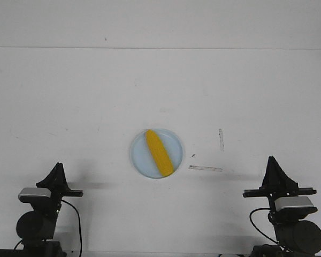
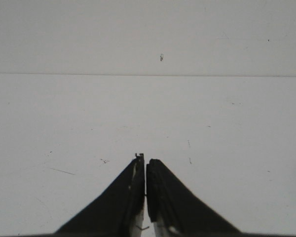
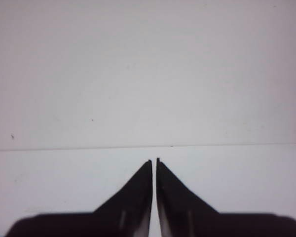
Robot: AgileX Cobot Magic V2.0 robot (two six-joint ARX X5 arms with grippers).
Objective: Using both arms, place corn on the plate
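The yellow corn (image 1: 159, 152) lies diagonally on the pale blue plate (image 1: 139, 158) near the middle of the white table. Both arms are pulled back at the near edge, well apart from the plate. My left gripper (image 1: 58, 166) sits at the near left and my right gripper (image 1: 272, 159) at the near right. In the left wrist view the left gripper (image 2: 145, 158) is shut with nothing between its fingers. The right gripper (image 3: 154, 160) in its wrist view is shut too, on nothing. Neither wrist view shows the corn or more than a sliver of the plate.
Two short strips of tape (image 1: 205, 168) mark the table to the right of the plate, one lying crosswise and one (image 1: 221, 139) upright. The table's far edge meets a white wall (image 1: 160, 21).
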